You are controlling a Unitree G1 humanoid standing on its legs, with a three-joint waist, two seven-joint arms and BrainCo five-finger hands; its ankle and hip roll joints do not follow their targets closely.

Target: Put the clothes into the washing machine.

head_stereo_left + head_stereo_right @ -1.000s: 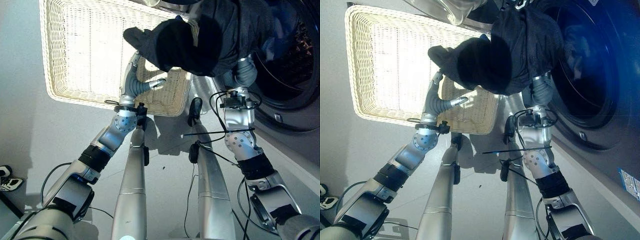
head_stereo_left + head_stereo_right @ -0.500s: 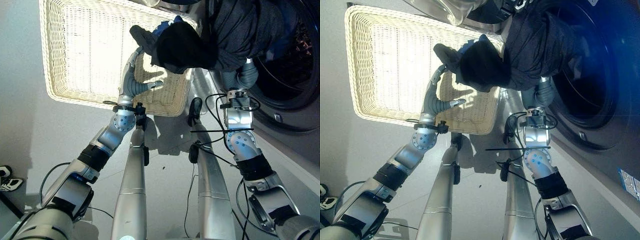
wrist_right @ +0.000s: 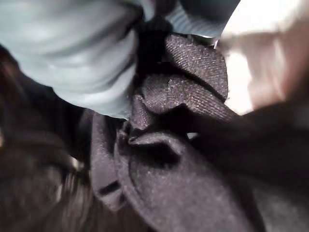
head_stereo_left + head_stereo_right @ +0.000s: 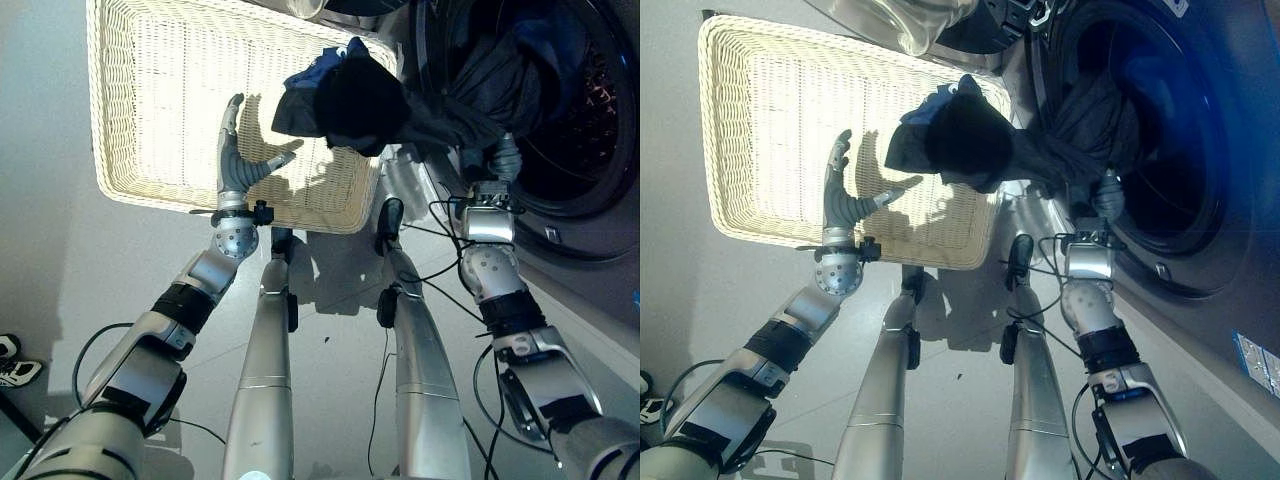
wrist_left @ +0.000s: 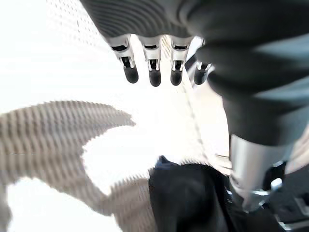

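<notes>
A bundle of dark clothes with a blue piece on top hangs over the far right corner of the cream wicker basket. It stretches right into the mouth of the washing machine drum. My right hand reaches up under this cloth at the drum's rim, and the cloth covers its fingers. The right wrist view has bunched dark fabric pressed close. My left hand is held open above the basket, clear of the clothes, its fingers straight.
The machine's glass door stands open beyond the basket. The basket's bottom is bare weave. Grey floor lies in front of the basket, with a shoe at the far left edge.
My left hand has moved left, away from the bundle, and is still spread open over the basket. My right arm has carried the clothes to the right, further into the drum's mouth.
</notes>
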